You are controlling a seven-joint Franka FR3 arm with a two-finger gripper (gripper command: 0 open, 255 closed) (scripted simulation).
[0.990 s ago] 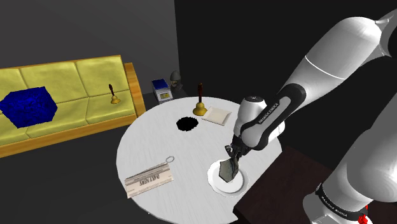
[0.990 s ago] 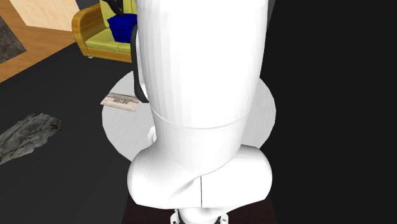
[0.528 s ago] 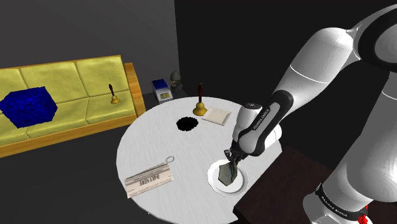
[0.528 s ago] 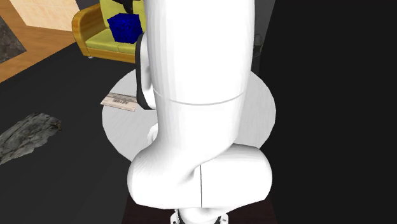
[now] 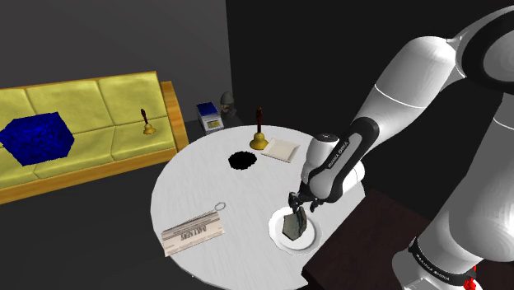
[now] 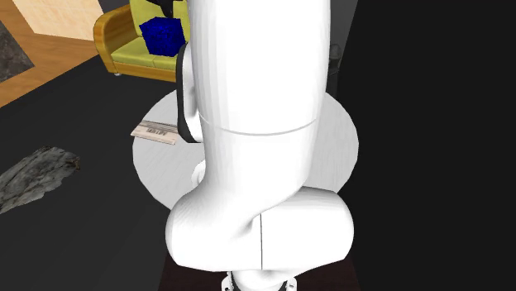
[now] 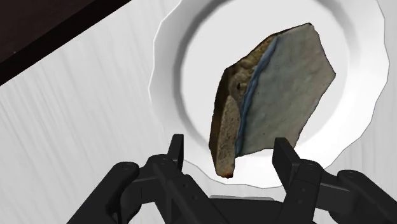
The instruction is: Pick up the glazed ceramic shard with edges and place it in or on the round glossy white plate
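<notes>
My pincer (image 7: 230,153) stands apart. The two black fingers (image 7: 177,151) flank the lower end of the shard (image 7: 273,95) and are not clamped on it. The shard lies in the plate (image 7: 167,76), a white one with a wavy rim. Its pale blue-grey face is turned up, with a thin blue line along one edge and a rough brown broken side beside that.

Reading the round white table (image 5: 198,185) in the shoulder view as a dial, the plate (image 5: 308,241) sits at about 4 o'clock, near the rim. The shard (image 5: 291,225) rests on it, and my pincer (image 5: 296,203) hangs just above the shard.

A brass bell (image 5: 259,137) with a dark handle stands at 12 o'clock, and a pale square napkin (image 5: 280,149) lies just beside it toward 1 o'clock. A black spot (image 5: 242,160) marks the tabletop at about 11 o'clock. A folded newspaper (image 5: 193,231) lies at 8 o'clock.

Beyond the table, at about 10 o'clock, a yellow sofa (image 5: 91,115) holds a blue box (image 5: 37,137) and a second small bell (image 5: 147,123).

In the second exterior view my white arm (image 6: 256,99) stands in front of the table (image 6: 157,169). The newspaper (image 6: 155,132) lies at the table's edge.
</notes>
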